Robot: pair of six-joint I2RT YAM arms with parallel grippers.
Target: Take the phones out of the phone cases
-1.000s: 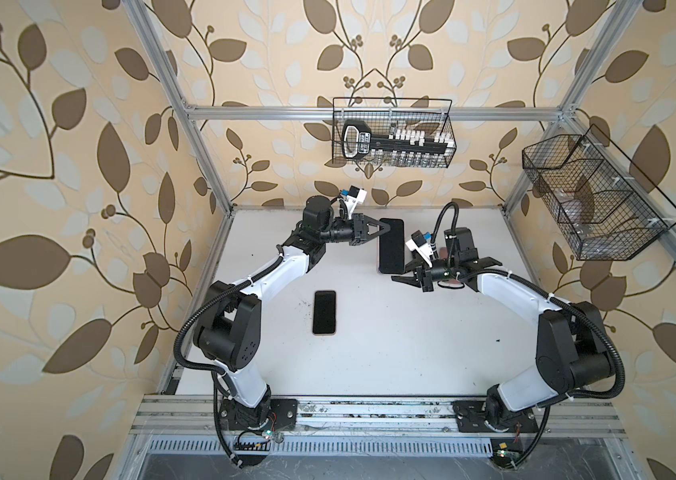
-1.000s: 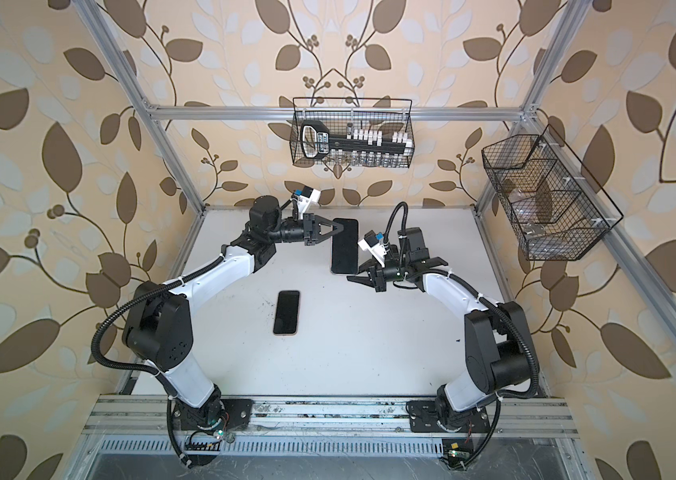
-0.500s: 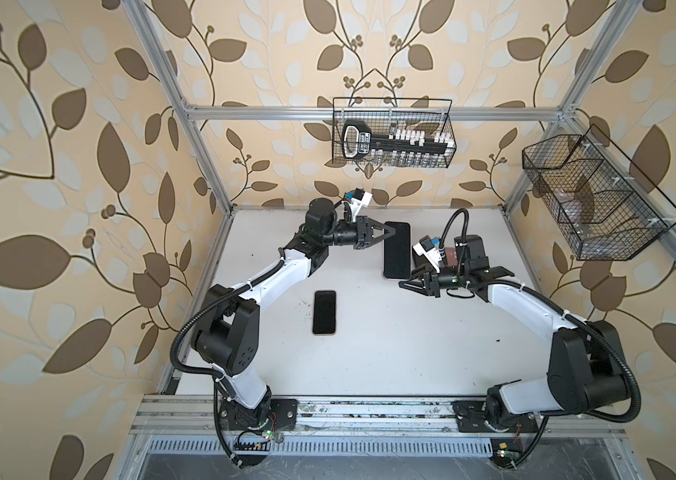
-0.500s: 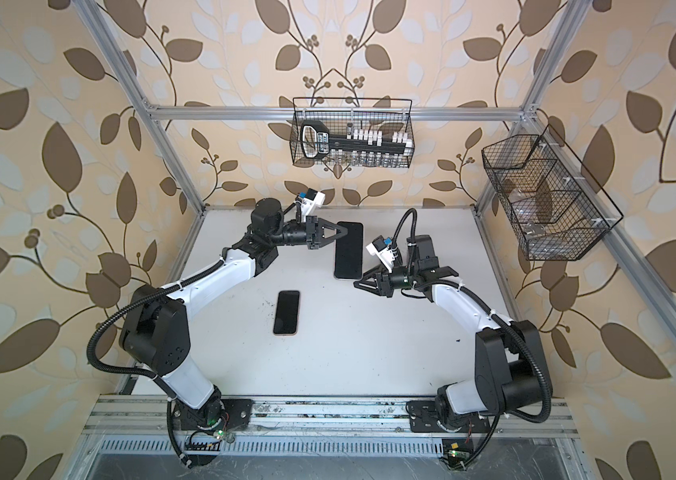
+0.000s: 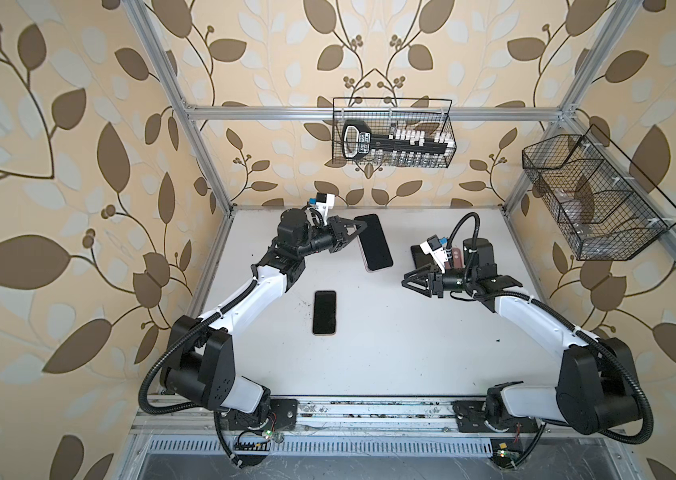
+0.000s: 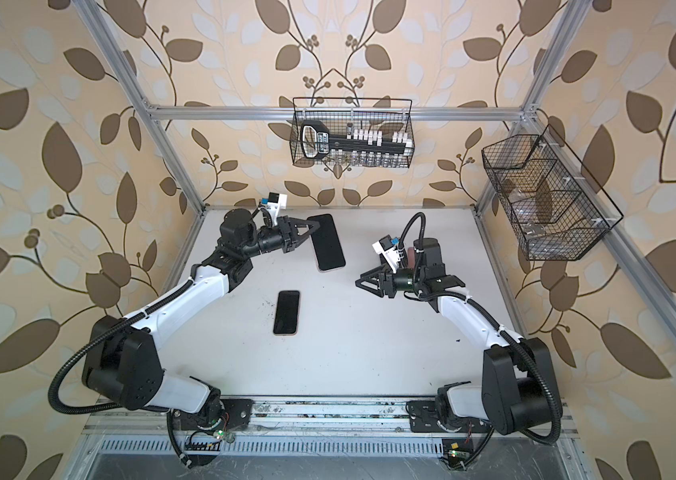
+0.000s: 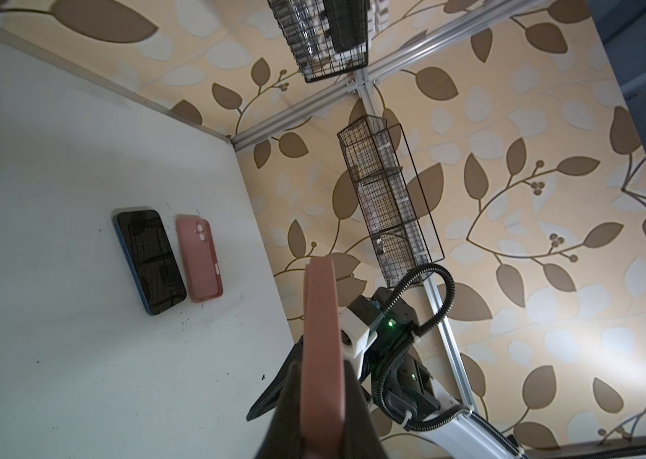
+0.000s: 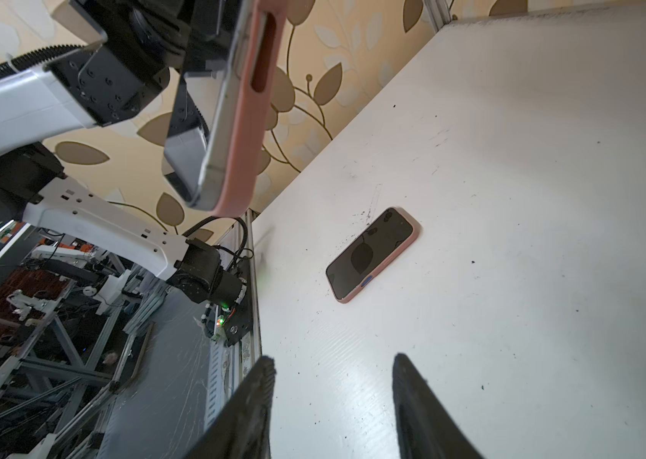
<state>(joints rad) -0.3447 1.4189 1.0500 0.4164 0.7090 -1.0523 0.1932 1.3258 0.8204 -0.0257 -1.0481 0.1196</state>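
My left gripper (image 5: 358, 227) (image 6: 312, 227) (image 7: 322, 371) is shut on the edge of a pink phone case (image 7: 321, 318) with the phone (image 5: 374, 244) (image 6: 328, 244) in it, held tilted above the back of the table. In the right wrist view the phone's silver edge (image 8: 210, 159) shows along the pink case (image 8: 248, 131). My right gripper (image 5: 408, 282) (image 6: 361, 282) (image 8: 333, 367) stands open and empty, to the right of the held phone's lower end and apart from it.
A second cased phone (image 5: 324, 312) (image 6: 286, 312) (image 8: 373, 252) lies screen-up mid-table. A bare blue phone (image 7: 150, 262) and an empty pink case (image 7: 199, 258) lie at the back right, behind my right arm. Wire baskets (image 5: 392, 137) (image 5: 594, 199) hang on the walls.
My right gripper has opened and drawn slightly back from the held phone's lower end. The left gripper has tilted the cased phone and shifted it a little left.
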